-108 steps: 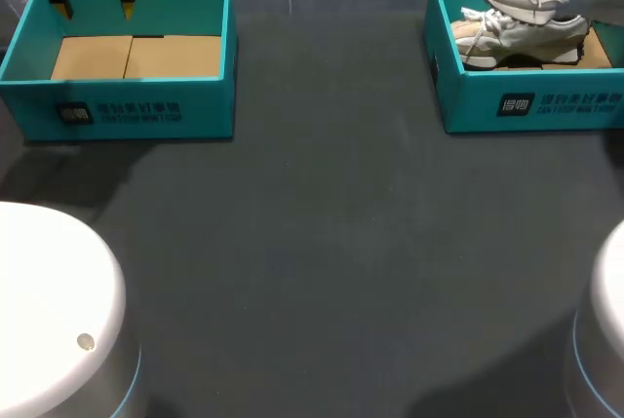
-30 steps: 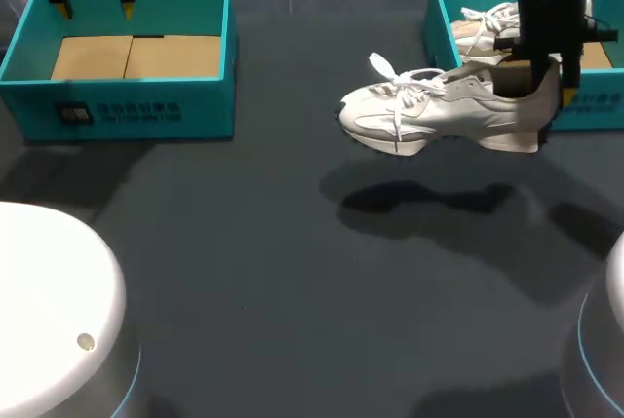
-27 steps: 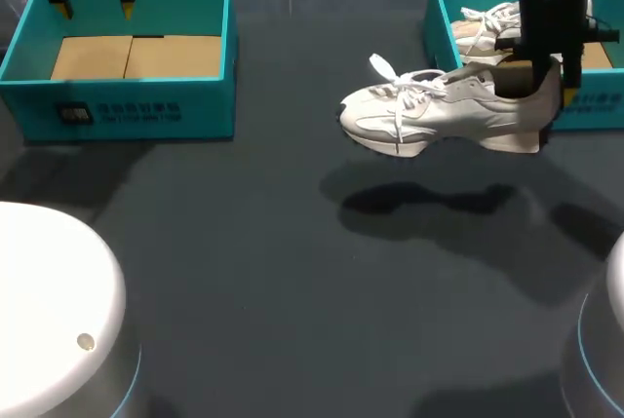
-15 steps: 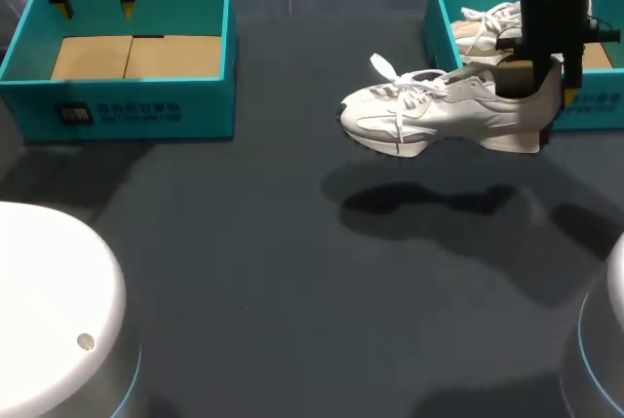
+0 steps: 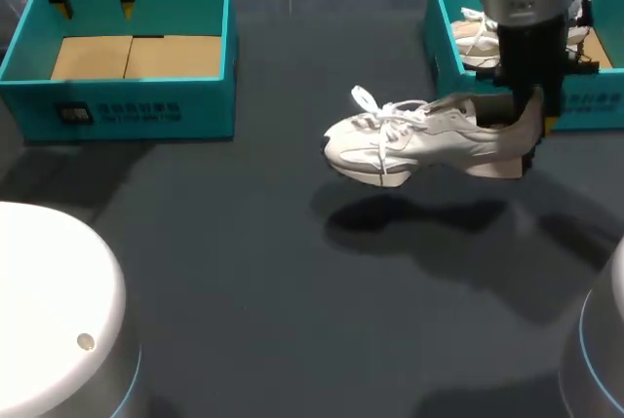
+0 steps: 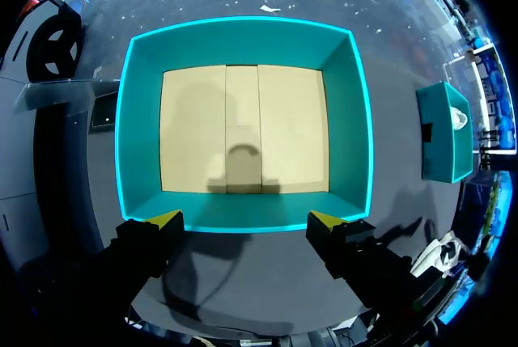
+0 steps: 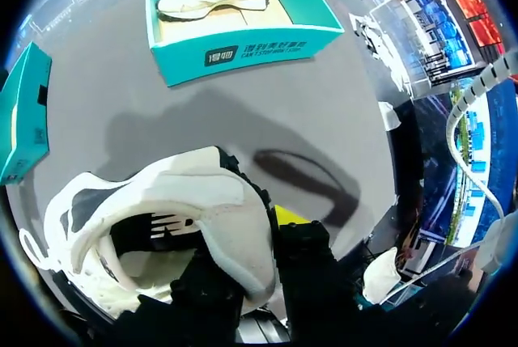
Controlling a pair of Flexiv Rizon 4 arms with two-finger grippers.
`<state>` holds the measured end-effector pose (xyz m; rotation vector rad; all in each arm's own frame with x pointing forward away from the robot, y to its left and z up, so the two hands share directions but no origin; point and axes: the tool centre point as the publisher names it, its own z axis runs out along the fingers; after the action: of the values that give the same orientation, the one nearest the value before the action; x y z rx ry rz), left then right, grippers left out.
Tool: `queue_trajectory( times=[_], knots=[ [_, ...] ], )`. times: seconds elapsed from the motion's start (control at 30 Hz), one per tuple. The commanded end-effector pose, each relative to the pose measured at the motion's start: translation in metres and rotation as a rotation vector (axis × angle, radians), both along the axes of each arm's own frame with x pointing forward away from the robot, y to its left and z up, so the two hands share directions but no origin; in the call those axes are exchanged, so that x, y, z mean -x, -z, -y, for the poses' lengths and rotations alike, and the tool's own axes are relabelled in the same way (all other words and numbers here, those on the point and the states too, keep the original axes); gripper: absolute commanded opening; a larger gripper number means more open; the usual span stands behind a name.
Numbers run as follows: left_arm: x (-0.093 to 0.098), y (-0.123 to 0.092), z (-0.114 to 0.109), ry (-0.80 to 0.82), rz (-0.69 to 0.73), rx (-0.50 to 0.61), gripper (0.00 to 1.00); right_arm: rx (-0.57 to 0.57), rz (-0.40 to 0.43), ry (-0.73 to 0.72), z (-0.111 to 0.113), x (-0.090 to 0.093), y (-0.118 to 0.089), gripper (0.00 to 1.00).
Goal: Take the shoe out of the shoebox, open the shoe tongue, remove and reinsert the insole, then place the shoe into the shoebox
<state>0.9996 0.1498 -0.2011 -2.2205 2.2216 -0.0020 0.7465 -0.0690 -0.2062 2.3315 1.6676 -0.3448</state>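
White sneaker (image 5: 419, 140) aloft, heel clamped in right pincer (image 5: 526, 121), just clear of the near wall of the teal shoebox (image 5: 468, 96), toe pointing away from it. Likely bound for bare bench (image 5: 244, 262), for tongue work. Left pincer (image 6: 243, 222) gapes, far from that box, above an empty shoebox (image 6: 356, 120).

Table (image 5: 244, 243): dark matte grey top, flat. Two teal open-top boxes sit directly on it, both along the far edge and well apart. Left box (image 5: 127, 111) is at the far left corner, with a bare cardboard floor and print on its front wall. Right box (image 5: 590, 106) is at the far right corner and also has a printed front wall. A dark shadow lies on the top, right of centre. White arm bases (image 5: 49, 311) are at both near corners.
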Motion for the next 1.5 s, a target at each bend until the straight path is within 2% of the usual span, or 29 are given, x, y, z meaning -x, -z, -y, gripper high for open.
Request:
queue_trajectory(
  times=[0.03,0.07,0.67,0.9,1.2,1.5],
  knots=[
    [0.0,-0.001,0.0,0.0,-0.001,0.0,1.0,0.027,-0.004,-0.022,-0.02,0.0,0.015,0.0],
    [0.0,-0.001,0.0,0.0,-0.001,0.0,1.0,-0.002,0.007,-0.02,-0.02,0.001,0.016,0.0],
    [0.0,-0.001,0.0,0.0,-0.001,0.0,1.0,-0.002,0.007,-0.02,-0.02,0.001,0.016,0.0],
    [0.0,-0.001,0.0,0.0,-0.001,0.0,1.0,0.018,-0.021,-0.057,-0.049,0.012,0.044,0.0],
    [0.0,-0.001,0.0,0.0,-0.001,0.0,1.0,-0.013,0.008,-0.08,-0.073,0.03,0.075,0.0],
    [0.0,-0.001,0.0,0.0,-0.001,0.0,1.0,-0.013,0.008,-0.08,-0.073,0.03,0.075,0.0]
  ],
)
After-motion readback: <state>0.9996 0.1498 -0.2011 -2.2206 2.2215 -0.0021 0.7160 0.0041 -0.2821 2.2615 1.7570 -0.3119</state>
